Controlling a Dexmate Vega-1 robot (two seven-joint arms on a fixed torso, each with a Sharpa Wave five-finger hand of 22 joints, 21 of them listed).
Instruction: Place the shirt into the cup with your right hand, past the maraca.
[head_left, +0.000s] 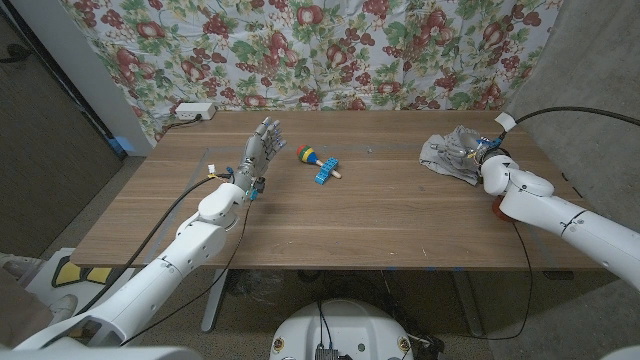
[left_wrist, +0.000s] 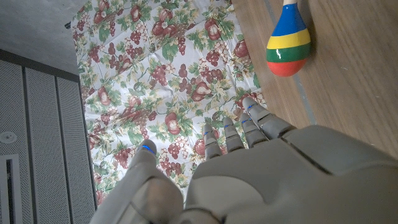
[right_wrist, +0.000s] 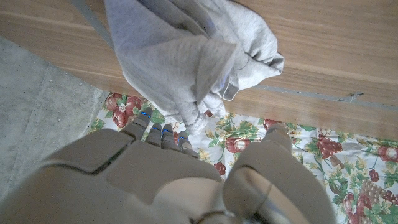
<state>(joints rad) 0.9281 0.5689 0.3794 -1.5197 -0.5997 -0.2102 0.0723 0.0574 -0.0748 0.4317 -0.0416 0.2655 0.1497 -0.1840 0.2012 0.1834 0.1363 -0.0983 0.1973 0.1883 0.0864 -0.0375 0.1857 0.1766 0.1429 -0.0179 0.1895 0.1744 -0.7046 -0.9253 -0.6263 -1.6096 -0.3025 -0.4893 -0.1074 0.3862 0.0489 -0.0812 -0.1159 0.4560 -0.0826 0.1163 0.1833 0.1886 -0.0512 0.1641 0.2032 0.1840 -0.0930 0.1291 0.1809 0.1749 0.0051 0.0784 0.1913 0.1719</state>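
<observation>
We saw the shirt (head_left: 452, 154) bunched at the bench's (head_left: 380, 225) far right, right hand (head_left: 478, 160) fingers (right_wrist: 163, 134) touching it, grip unclear, left hand (head_left: 255, 157) open; gather fabric firmly before lifting.

Maraca (head_left: 309, 156) mid-table; bare tabletop (head_left: 400, 215) btwn it & shirt (head_left: 448, 155).

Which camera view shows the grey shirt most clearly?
The right wrist view: the shirt appears large there, folds plain, lying crumpled by the right hand. In the head view it is small, partly behind that hand.
</observation>
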